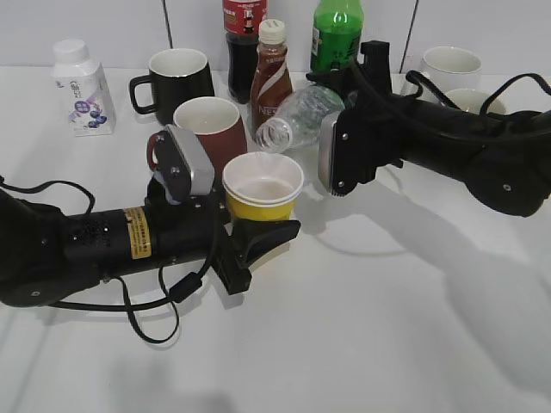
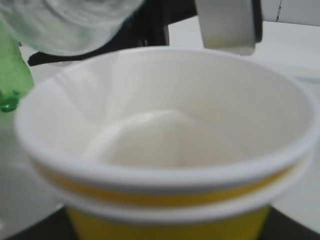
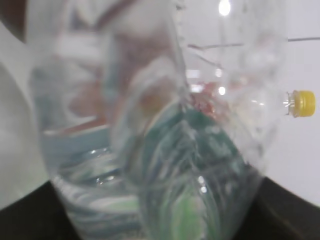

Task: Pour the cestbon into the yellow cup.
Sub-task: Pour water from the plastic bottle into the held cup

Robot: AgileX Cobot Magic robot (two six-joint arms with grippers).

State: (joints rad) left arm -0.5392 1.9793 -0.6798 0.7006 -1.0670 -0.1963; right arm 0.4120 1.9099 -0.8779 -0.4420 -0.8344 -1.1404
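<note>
The yellow cup (image 1: 263, 196), white inside, sits between the fingers of my left gripper (image 1: 258, 225), which is shut on it. It fills the left wrist view (image 2: 165, 150). My right gripper (image 1: 331, 129) is shut on the cestbon (image 1: 297, 114), a clear ribbed bottle. The bottle is tilted, with its open mouth down to the left just above the cup's far rim. The bottle fills the right wrist view (image 3: 165, 150), blurred, with water inside. Its lower end shows at the top of the left wrist view (image 2: 70, 22).
Behind the cup stand a dark red mug (image 1: 211, 129), a black mug (image 1: 176, 79), a brown Nescafe bottle (image 1: 270, 73), a cola bottle (image 1: 244, 39) and a green soda bottle (image 1: 336, 34). A white bottle (image 1: 82, 86) is back left, white mugs (image 1: 452, 69) back right.
</note>
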